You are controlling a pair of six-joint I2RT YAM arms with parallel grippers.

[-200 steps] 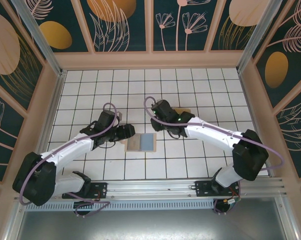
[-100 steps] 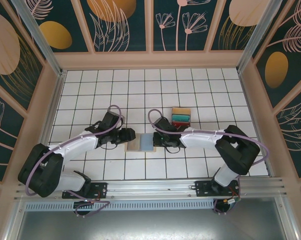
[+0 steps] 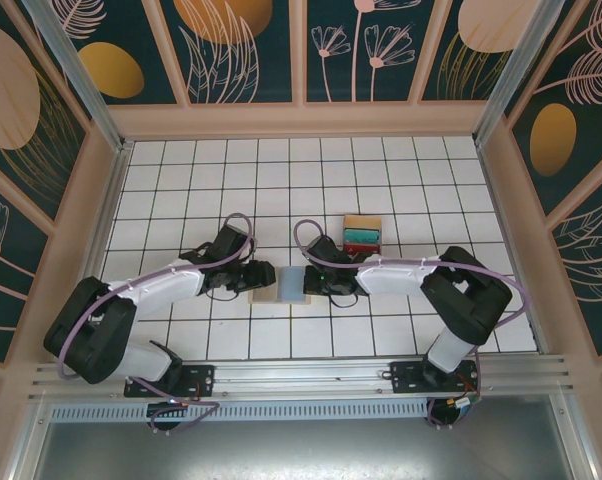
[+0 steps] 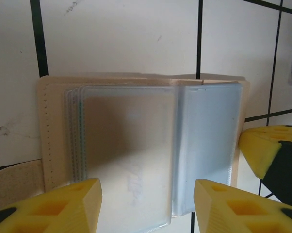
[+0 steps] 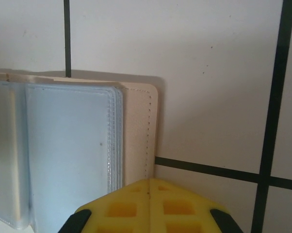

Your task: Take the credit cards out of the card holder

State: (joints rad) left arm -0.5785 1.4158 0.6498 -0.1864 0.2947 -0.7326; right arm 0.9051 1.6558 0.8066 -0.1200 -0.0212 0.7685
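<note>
I was partway through emptying the card holder. It lay open and flat on the table between my 2 grippers. My left gripper stood at its left edge with the jaws parted, grasping nothing I could make out. My right gripper sat at its right edge, clenched, the fingers pressed together. Farther off, beyond the holder and to its right, a small pile of credit cards lay apart from it, showing tan-yellow, teal and red.

By my judgement, what looked like a light blue card remained in the right half. The next move called for 1 gripper to steady the tan cover while the other worked into a sleeve mouth and drew that card out sideways. The sleeves looked slick and stacked, so I would have needed to catch the card alone and not a whole page.

The top view gave me the layout and the pile, but not the pages. My left wrist view showed clear sleeves fanned several deep over the left half, and a yellow fingertip of the right gripper at the holder's right edge. My right wrist view showed my closed fingertips meeting at the cover's stitched right border. Whether they nipped it or only touched it, I could not tell.
</note>
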